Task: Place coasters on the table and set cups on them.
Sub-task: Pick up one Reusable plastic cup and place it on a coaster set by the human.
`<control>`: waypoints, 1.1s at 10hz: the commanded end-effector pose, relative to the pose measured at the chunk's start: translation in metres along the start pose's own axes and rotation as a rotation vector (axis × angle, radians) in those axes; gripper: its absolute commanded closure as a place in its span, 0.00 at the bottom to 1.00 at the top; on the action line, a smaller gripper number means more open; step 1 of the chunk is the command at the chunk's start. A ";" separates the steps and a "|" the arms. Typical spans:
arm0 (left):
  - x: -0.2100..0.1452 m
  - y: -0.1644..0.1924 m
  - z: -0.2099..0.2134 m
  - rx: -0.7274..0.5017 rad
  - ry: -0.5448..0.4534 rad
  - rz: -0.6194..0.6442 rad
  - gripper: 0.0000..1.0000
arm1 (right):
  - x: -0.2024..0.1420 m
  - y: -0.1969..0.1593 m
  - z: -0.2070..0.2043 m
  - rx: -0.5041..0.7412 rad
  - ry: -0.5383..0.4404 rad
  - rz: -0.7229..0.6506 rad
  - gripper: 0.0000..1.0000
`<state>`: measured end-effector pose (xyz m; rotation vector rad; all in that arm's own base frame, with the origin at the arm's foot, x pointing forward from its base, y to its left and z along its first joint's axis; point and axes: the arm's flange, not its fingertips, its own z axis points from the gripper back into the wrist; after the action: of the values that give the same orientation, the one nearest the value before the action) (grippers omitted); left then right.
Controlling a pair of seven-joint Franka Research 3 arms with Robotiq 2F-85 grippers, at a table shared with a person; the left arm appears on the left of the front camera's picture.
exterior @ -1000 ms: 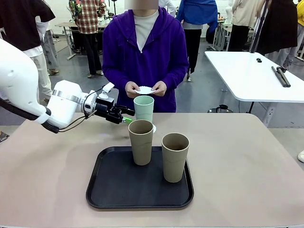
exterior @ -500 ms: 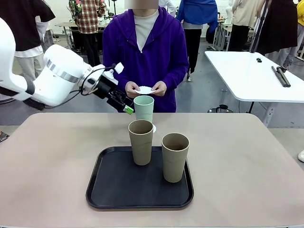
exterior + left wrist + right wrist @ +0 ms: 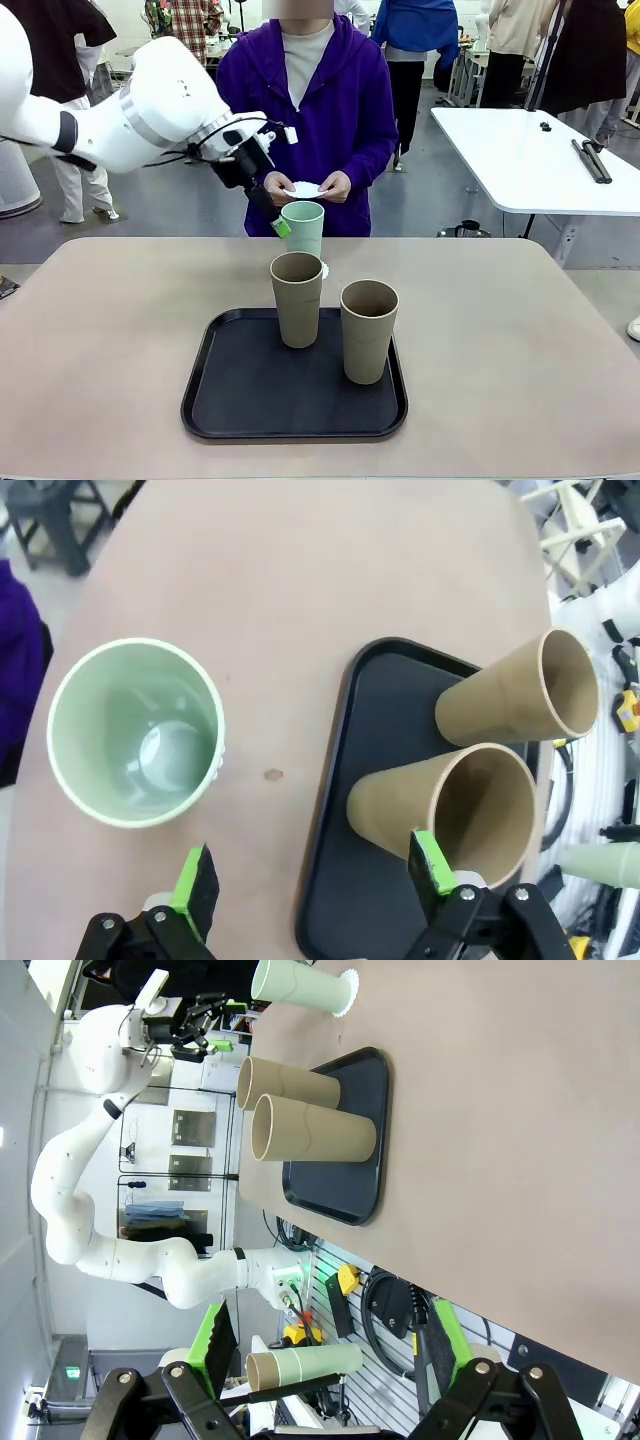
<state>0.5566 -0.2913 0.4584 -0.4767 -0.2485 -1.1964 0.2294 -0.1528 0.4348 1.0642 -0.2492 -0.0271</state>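
Table: beige top [image 3: 520, 330] with a black tray [image 3: 230, 400] near the middle.
Mint cup: the mint cup [image 3: 302, 228] stands upright, mouth up, long axis vertical, on a coaster [image 3: 324, 270] just beyond the tray.
Taupe cups: two [image 3: 297, 298] [image 3: 368, 330] stand upright on the tray, mouths up.
Left gripper: the left gripper [image 3: 312, 872] points down beside the mint cup's rim, jaws wide apart, empty.
Right gripper: the right gripper [image 3: 330, 1338] has its jaws spread, holding nothing.
Person: hands [image 3: 305, 187] hold white coasters behind the mint cup.
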 end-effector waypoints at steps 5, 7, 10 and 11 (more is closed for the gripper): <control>0.041 -0.034 0.016 0.262 0.378 0.111 0.00 | 0.001 0.000 0.000 0.013 -0.003 0.004 0.00; 0.042 -0.039 0.018 0.346 0.369 0.129 0.00 | 0.001 0.000 0.000 0.013 -0.003 0.004 0.00; 0.038 -0.036 0.016 0.302 0.361 0.104 0.00 | 0.001 0.000 0.000 0.013 -0.003 0.004 0.00; 0.038 -0.036 0.016 0.302 0.361 0.104 0.00 | 0.001 0.000 0.000 0.013 -0.003 0.004 0.00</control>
<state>0.5381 -0.3275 0.4960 0.0026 -0.0923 -1.0901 0.2294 -0.1528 0.4348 1.0641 -0.2491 -0.0270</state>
